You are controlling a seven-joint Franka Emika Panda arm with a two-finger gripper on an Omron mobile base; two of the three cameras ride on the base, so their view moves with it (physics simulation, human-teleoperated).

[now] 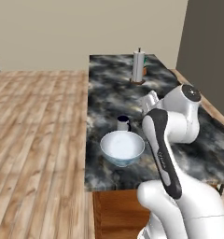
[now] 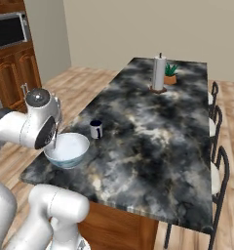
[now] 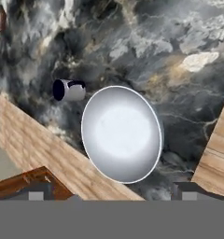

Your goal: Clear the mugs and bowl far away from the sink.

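Scanning left to right: the wooden floor (image 1: 34, 140), then the bench (image 1: 109, 93), then the arm are met in the left base view.
Bowl: the bowl (image 1: 122, 147) is set at the near left corner of the bench, close to both edges; in the hand view it (image 3: 122, 134) is seen from above, between the two finger tips.
Mug: the white mug with dark rim (image 1: 123, 123) stands just behind the bowl, apart from it; the hand view (image 3: 68, 90) shows its dark mouth.
Jaws: the gripper (image 3: 113, 191) is held above the bowl, jaws spread wide, nothing between them.
Other things: a paper towel roll (image 2: 159, 73) stands far back on the bench, well apart; a small potted plant (image 2: 170, 73) is seen just beside it.
Open room: bare marbled stone lies between mug and roll.
Right side: dark chairs (image 2: 216, 161) along the right edge are shown by the right base view, wooden cabinets (image 2: 14, 73) at its left.
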